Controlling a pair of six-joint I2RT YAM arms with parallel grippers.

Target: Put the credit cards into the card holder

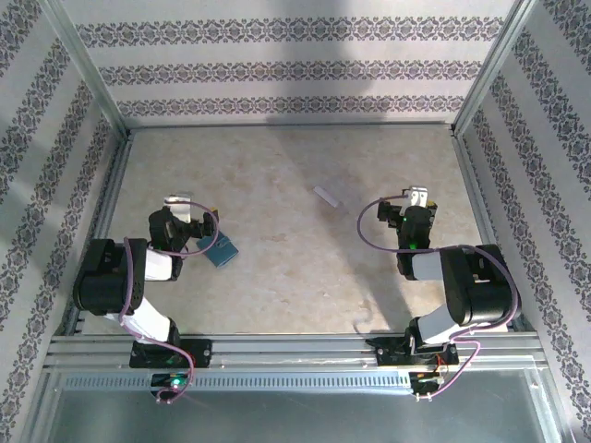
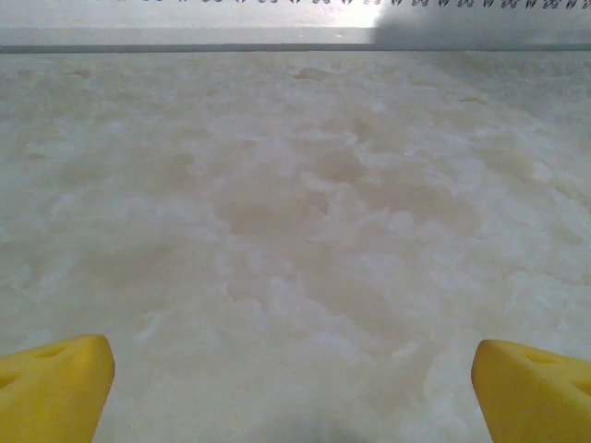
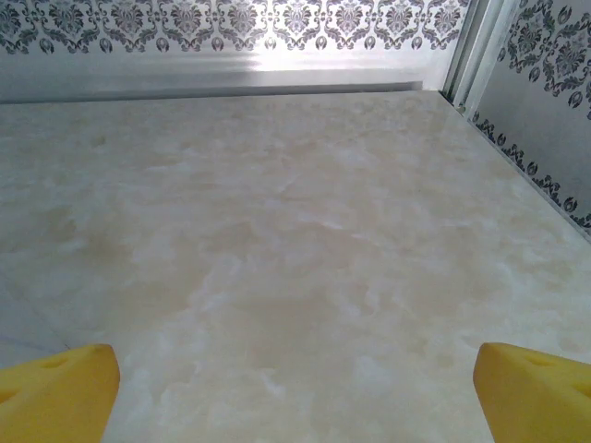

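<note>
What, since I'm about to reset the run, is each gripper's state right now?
Left gripper: open, holding nothing.
Right gripper: open, holding nothing.

Both my arms sit folded close to their bases, elbows drawn back and outward, forearms reaching forward. My left gripper (image 1: 178,200) points away from the bases, jaws spread wide, and its yellow fingertips (image 2: 54,388) sit at the lower corners of the left wrist view. My right gripper (image 1: 419,197) mirrors it, jaws equally wide, with its yellow fingertips (image 3: 57,392) far apart.
</note>
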